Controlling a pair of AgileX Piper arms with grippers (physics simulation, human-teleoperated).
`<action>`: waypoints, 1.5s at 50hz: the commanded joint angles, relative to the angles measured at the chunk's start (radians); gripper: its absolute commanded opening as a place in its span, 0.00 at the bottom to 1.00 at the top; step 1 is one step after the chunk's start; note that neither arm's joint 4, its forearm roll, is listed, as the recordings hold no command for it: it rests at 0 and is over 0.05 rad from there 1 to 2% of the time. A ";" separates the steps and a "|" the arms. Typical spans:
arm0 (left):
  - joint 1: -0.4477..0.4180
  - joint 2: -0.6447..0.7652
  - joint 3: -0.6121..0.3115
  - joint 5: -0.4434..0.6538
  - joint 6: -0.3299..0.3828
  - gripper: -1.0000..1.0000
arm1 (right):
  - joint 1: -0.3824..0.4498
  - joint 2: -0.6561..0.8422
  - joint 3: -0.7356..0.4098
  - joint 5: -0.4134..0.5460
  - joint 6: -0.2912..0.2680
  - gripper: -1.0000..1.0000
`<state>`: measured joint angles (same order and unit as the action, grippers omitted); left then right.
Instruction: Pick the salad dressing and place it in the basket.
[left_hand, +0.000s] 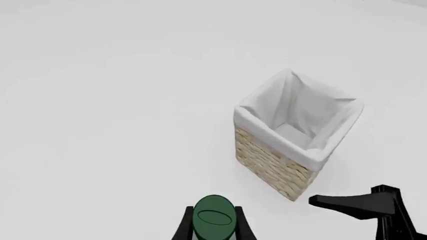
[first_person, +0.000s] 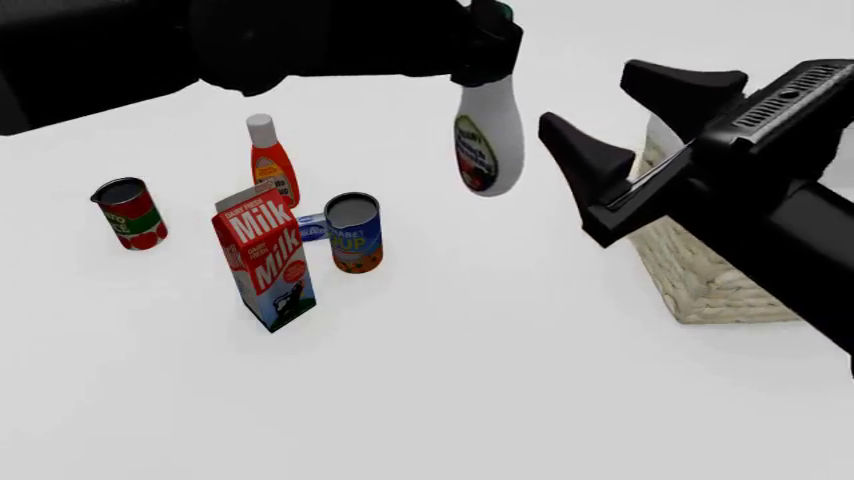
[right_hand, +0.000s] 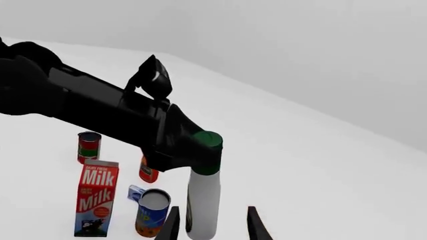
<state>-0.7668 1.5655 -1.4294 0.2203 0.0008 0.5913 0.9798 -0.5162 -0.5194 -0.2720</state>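
Note:
The salad dressing (first_person: 489, 140), a white bottle with a dark green cap, hangs in the air between the groceries and the basket (first_person: 694, 280). My left gripper (first_person: 486, 28) is shut on its cap. In the left wrist view the green cap (left_hand: 215, 219) sits between the fingers (left_hand: 181, 229), and the wicker basket with its white lining (left_hand: 293, 135) stands ahead, upright and empty. My right gripper (first_person: 587, 100) is open and empty, close to the right of the bottle and in front of the basket. In the right wrist view the bottle (right_hand: 203, 200) hangs just beyond its fingertips (right_hand: 172, 225).
A milk carton (first_person: 267, 260), a blue soup can (first_person: 355, 232), a small blue tin (first_person: 312, 227), an orange-red bottle with a white cap (first_person: 271, 160) and a red can (first_person: 130, 213) stand at the left. My right arm hides most of the basket in the front view.

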 joint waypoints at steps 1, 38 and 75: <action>-0.013 -0.013 -0.001 -0.003 0.007 0.00 | 0.004 0.061 -0.013 -0.041 0.010 1.00; -0.045 -0.043 0.013 0.006 -0.012 0.00 | 0.004 0.186 -0.062 -0.108 0.014 1.00; -0.079 -0.071 0.031 0.010 -0.010 0.00 | -0.001 0.260 -0.081 -0.148 0.041 1.00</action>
<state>-0.8393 1.5026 -1.3934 0.2321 -0.0235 0.5921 1.2207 -0.5892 -0.6586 -0.2369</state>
